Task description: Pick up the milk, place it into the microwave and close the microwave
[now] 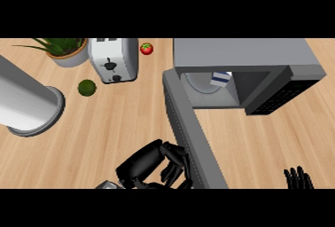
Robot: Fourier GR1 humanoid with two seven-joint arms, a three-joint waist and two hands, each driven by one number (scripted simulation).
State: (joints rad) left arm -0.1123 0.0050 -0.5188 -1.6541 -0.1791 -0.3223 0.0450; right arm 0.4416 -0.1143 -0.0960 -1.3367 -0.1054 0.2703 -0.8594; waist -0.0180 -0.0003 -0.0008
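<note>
The grey microwave stands at the back right with its door swung wide toward me. Inside, the white and blue milk carton stands on the round turntable. My left hand sits at the door's outer face near its free end, fingers curled against the panel. Only the fingertips of my right hand show at the lower right, straight and pointing up, well clear of the microwave.
A silver toaster and a potted plant stand at the back left. A red tomato lies beside the toaster and a green avocado in front of it. A large grey cylinder fills the left edge.
</note>
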